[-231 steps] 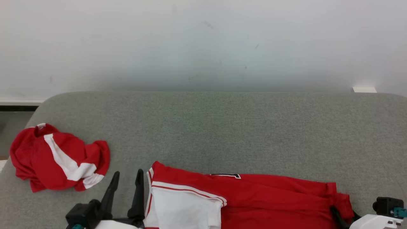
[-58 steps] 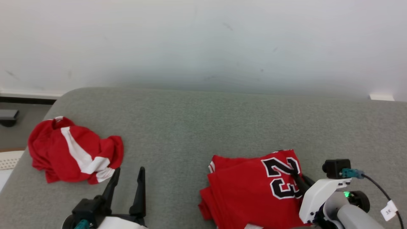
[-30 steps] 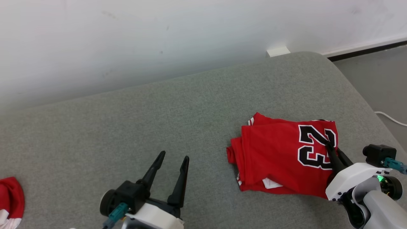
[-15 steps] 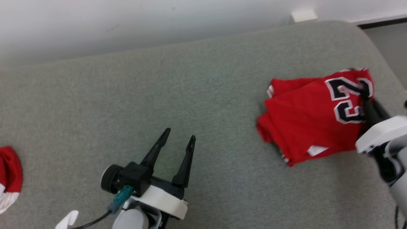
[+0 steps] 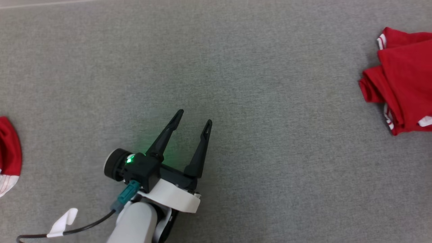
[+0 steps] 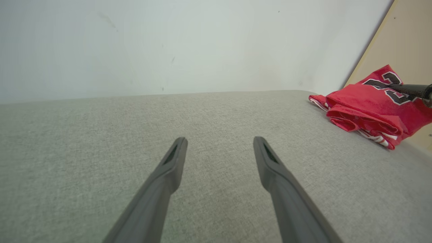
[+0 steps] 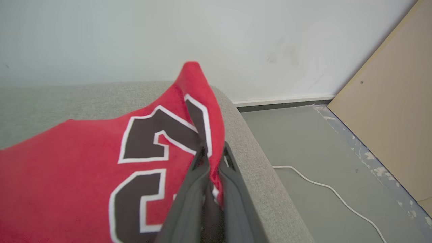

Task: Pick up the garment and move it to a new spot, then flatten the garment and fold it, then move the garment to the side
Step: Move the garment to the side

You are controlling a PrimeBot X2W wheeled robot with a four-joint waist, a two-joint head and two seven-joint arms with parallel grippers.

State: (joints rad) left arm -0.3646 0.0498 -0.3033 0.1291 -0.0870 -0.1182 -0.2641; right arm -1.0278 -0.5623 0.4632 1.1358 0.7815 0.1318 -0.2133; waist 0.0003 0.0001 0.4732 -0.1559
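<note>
Because the last step is to shift the garment aside, the grey cushion lies mostly bare, and the folded red jersey sits at its right end, near the rounded edge. The right gripper pinches a raised corner by the black number, jaws nearly closed on cloth, probably to drag the stack as one. The left gripper hovers mid-cushion, spread wide and empty, well apart from the jersey.

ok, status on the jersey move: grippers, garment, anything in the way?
Left gripper open, empty, above grey cushion. Right gripper shut on folded red jersey, at cushion's right end. Second red garment far left, out of the way.
</note>
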